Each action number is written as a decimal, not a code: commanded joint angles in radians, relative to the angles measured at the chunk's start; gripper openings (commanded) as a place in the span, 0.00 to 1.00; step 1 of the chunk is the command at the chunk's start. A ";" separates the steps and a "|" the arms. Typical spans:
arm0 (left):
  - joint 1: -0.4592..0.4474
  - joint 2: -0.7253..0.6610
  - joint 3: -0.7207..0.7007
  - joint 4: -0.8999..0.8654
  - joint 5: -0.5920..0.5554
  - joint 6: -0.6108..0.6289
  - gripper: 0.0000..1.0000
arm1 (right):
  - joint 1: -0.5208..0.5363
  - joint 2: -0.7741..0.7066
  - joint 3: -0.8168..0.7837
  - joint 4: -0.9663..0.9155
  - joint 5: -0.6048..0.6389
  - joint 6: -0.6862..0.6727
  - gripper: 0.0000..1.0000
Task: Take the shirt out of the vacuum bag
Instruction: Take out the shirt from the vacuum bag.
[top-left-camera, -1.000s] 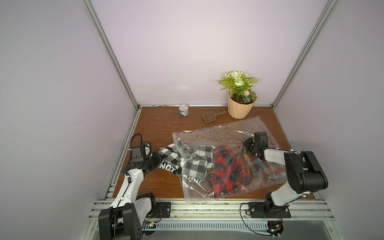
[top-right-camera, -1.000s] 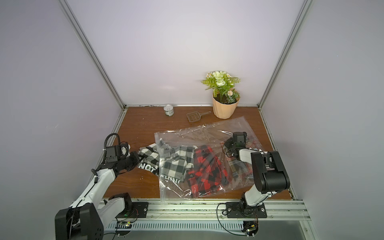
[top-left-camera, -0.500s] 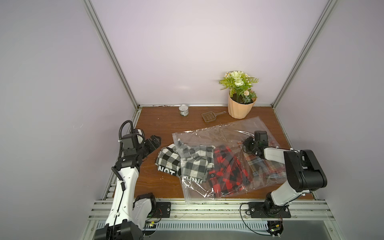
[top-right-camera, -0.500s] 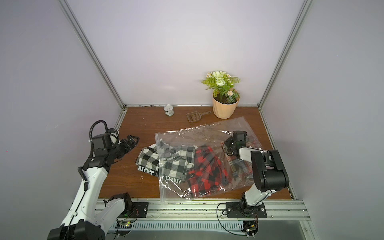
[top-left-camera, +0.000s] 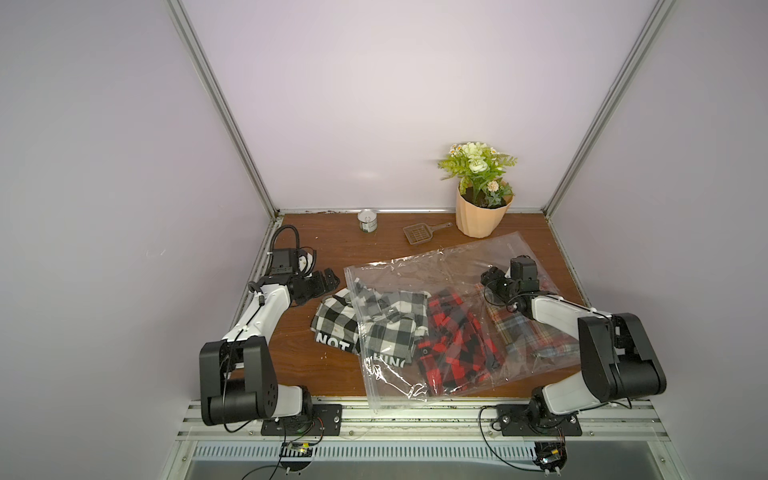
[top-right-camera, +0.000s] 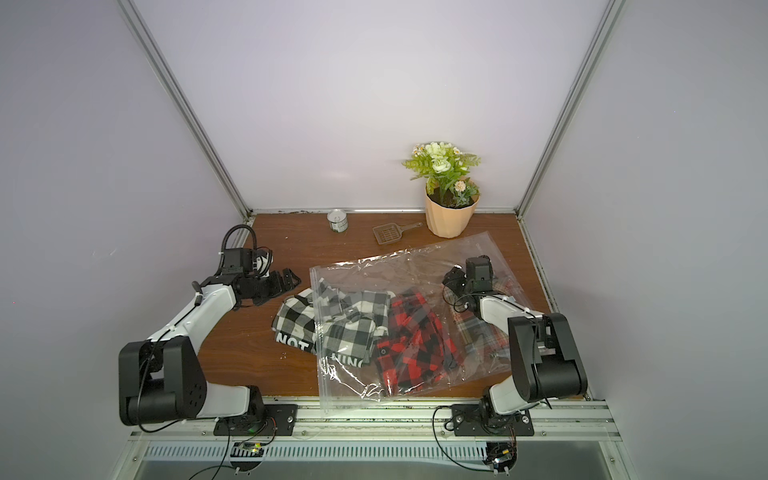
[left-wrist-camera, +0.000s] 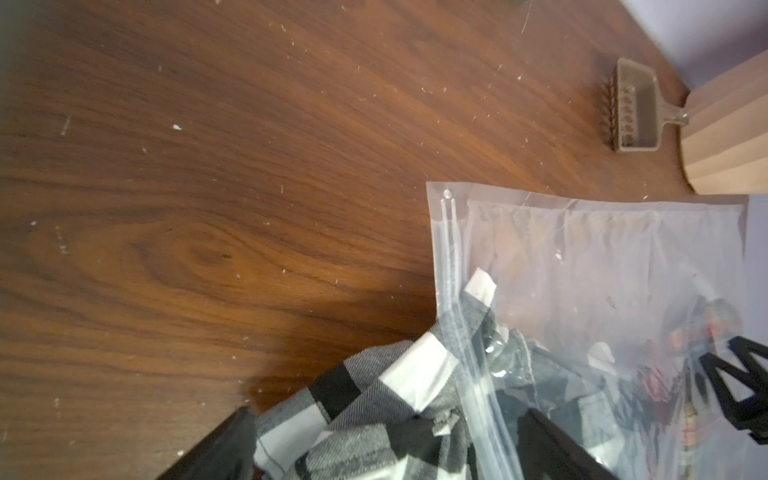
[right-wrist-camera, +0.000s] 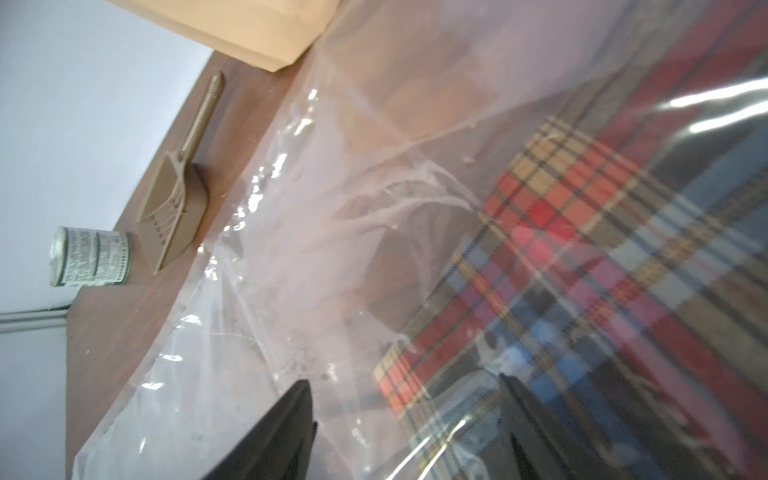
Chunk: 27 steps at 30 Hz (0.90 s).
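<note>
Found the vacuum bag (top-left-camera: 451, 266) lying crinkled on the desk (top-left-camera: 307, 374), centre to right, its near corner reaching the front rail; noted the zip-seal edge (left-wrist-camera: 451, 257) on the left side, with cloth passing through it. Located the black-and-white checked shirt (top-left-camera: 336, 328) half out of that mouth — left part bare on the desk with white lettering showing, right part under the plastic. Recorded two further garments inside: a red-and-black checked one (top-left-camera: 453, 345) in the middle; a multicoloured plaid one (top-left-camera: 523, 332) at the right. Confirmed the left claw (top-left-camera: 328, 281) just left of the shirt, jaws apart, holding nothing. Confirmed the right claw (top-left-camera: 492, 280) low over the far-right part of the bag, jaws likewise apart in the right wrist view — cannot tell whether touching the plastic. Logged along the far edge, left to right: a tin (top-left-camera: 368, 220); a brown scoop (top-left-camera: 419, 232); a potted plant (top-left-camera: 478, 216), just beside the bag's far corner.
</note>
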 joint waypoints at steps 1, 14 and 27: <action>-0.033 0.062 0.031 -0.033 -0.027 0.080 0.99 | 0.035 -0.034 0.066 -0.005 -0.092 -0.056 0.78; -0.140 0.227 0.070 -0.048 -0.096 0.129 0.94 | 0.353 0.021 0.365 -0.233 -0.121 -0.204 0.79; -0.116 0.030 -0.047 -0.055 -0.068 0.066 0.95 | 0.636 0.139 0.605 -0.371 -0.173 -0.292 0.79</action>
